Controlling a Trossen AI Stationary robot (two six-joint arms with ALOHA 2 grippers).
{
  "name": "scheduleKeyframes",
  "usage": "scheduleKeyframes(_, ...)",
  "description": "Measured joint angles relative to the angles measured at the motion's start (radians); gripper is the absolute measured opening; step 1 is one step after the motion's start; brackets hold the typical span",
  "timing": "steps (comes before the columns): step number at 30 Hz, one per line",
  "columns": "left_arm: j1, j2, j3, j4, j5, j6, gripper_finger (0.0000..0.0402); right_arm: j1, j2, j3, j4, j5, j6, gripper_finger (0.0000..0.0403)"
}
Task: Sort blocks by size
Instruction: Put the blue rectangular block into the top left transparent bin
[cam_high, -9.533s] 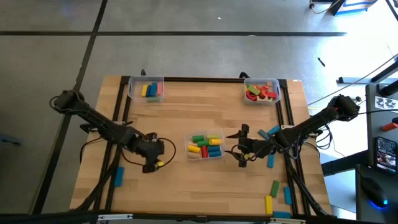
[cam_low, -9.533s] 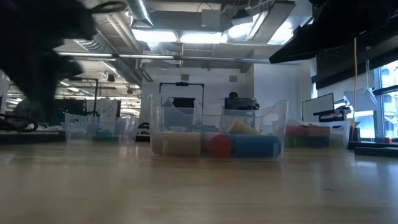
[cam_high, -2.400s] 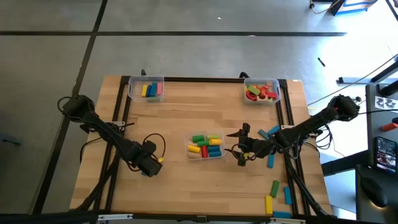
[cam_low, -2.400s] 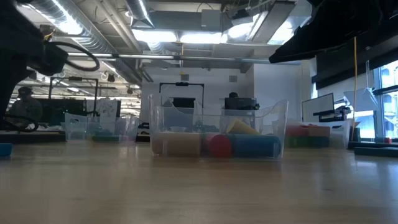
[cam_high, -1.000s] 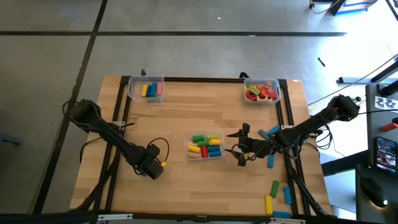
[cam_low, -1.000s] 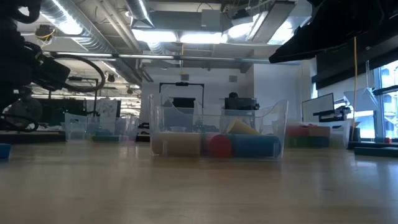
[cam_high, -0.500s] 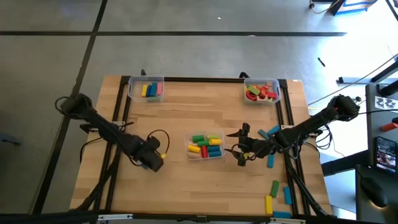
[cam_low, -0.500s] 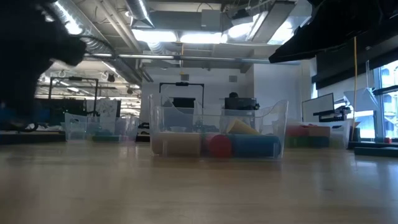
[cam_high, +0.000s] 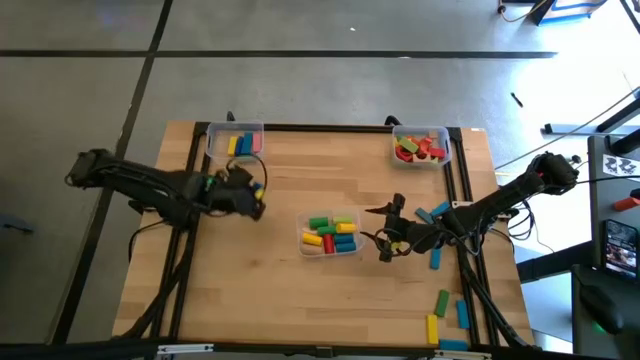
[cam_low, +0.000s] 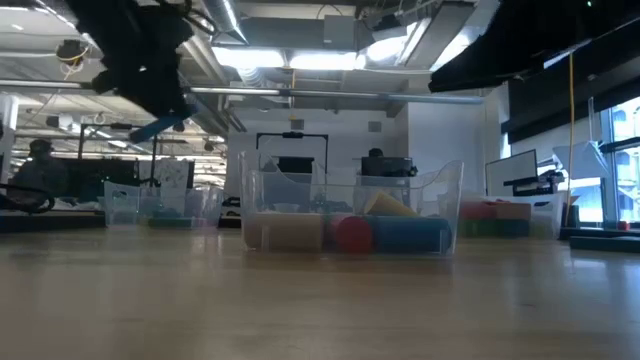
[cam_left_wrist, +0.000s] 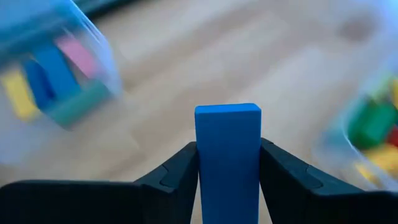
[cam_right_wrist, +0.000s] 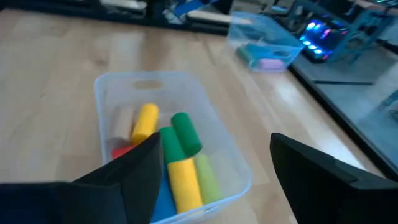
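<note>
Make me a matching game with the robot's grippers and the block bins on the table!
Things:
1. left gripper
2. right gripper
3. middle bin
4. far-right bin

States or places:
A. mostly red and orange pieces inside
B. open and empty, beside the middle bin
C. clamped on a blue block
D. green, yellow, red and blue pieces, centre of the table

Pairs: 1-C, 2-B, 3-D, 4-A

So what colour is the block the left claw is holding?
Blue block, held in the left gripper; clearest in the left wrist view.
</note>
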Motion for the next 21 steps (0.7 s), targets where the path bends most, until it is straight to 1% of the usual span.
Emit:
scheduleKeyframes(2, 0.072, -0.027, 0.000, 0.023, -0.025, 0.078, 0.0143, 0.000, 0.000, 0.000, 0.008, 0.028, -0.001, 0.0285)
scheduleKeyframes(5, 0.186, -0.042, 0.000, 0.068, -0.055, 0.202, 0.0141, 0.000, 0.000, 0.000, 0.017, 0.107, -0.001, 0.0285)
scheduleKeyframes(8, 0.305, -0.041, 0.000, 0.114, -0.062, 0.319, 0.0141, 0.000, 0.000, 0.000, 0.016, 0.201, -0.001, 0.0285)
scheduleKeyframes(10, 0.385, -0.033, 0.000, 0.143, -0.064, 0.385, 0.0141, 0.000, 0.000, 0.000, 0.016, 0.240, -0.001, 0.0285)
scheduleKeyframes(16, 0.603, 0.000, -0.009, 0.230, -0.064, 0.501, 0.0140, 0.000, 0.000, 0.000, 0.015, 0.273, -0.001, 0.0285)
scheduleKeyframes(21, 0.732, 0.042, -0.036, 0.338, -0.063, 0.560, 0.0146, 0.000, 0.000, 0.000, 0.015, 0.273, -0.001, 0.0285)
